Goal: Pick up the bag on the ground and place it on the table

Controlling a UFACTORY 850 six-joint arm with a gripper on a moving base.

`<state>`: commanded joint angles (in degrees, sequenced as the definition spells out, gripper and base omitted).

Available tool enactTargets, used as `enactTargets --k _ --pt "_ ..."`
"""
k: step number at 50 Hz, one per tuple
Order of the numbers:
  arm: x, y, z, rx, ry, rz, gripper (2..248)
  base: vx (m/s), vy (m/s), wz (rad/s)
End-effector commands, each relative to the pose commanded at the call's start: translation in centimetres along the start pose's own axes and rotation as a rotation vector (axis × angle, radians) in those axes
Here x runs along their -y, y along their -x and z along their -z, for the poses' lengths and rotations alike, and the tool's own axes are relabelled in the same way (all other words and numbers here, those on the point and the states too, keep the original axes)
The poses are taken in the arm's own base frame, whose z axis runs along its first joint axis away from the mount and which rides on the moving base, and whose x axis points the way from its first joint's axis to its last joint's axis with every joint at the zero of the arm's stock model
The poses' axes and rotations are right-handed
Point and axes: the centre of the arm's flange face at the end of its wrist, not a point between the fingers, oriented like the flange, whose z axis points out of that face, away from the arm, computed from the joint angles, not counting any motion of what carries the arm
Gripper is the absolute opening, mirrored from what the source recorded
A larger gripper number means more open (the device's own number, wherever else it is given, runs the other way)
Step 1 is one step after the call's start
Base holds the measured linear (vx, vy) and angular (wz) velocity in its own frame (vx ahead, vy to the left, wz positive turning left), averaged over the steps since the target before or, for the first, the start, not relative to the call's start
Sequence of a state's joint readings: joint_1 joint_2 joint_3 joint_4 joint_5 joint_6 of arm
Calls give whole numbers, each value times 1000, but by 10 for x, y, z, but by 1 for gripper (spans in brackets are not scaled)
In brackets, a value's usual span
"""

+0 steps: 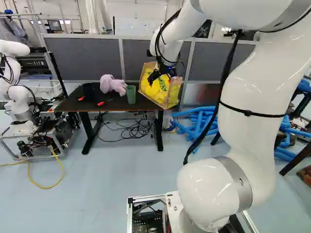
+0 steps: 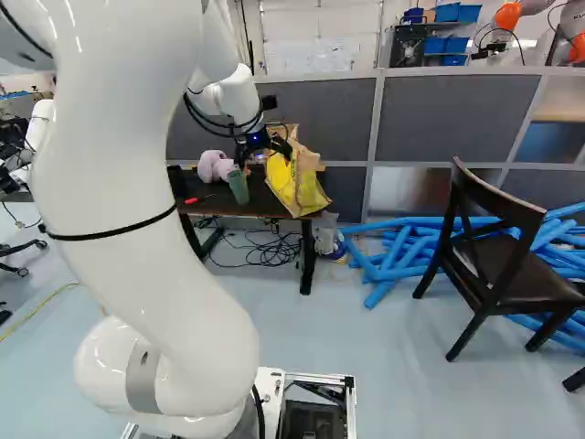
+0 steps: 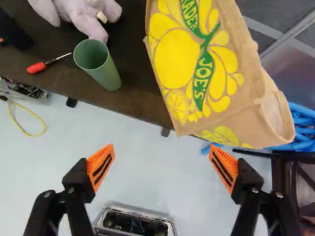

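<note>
Your bag (image 3: 197, 64) is up at one end of the desk (image 3: 133, 98), tilted, and its lower part seems to reach out past the edge. It looks like coarse woven cloth: soft, foldable, rough enough not to slip in the pads, and probably light, though you can't see whether anything is inside. Nothing about it suggests it would break; the likelier trouble is that it sags or tips off the edge.

Your end effector (image 3: 161, 157) is open, its two fingers wide apart with only floor showing between them, and the bag lies ahead, ungripped. The placing looks all but done. If it needs a nudge inward, pinch a fold of the upper rim rather than the broad printed side, which would likely buckle.

Beside the bag stands a green cup (image 3: 101, 69), the first thing you'd knock if you swept that way. Past it are a lilac plush toy (image 3: 81, 14) and a red-handled screwdriver (image 3: 39, 66). A partition (image 1: 141, 58) closes off the space behind the desk. Blue tubes (image 2: 398, 256) lie on the floor off the bag's end, with a chair (image 2: 512, 265) in front of them.
</note>
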<state>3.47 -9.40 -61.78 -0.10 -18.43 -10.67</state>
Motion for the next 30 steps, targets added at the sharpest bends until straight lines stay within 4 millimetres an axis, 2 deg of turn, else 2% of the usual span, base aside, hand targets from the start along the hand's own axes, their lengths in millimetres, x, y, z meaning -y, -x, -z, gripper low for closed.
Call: enactTargets --k 30 --pt "9 100 -6 -221 48 -81 247 0 0 0"
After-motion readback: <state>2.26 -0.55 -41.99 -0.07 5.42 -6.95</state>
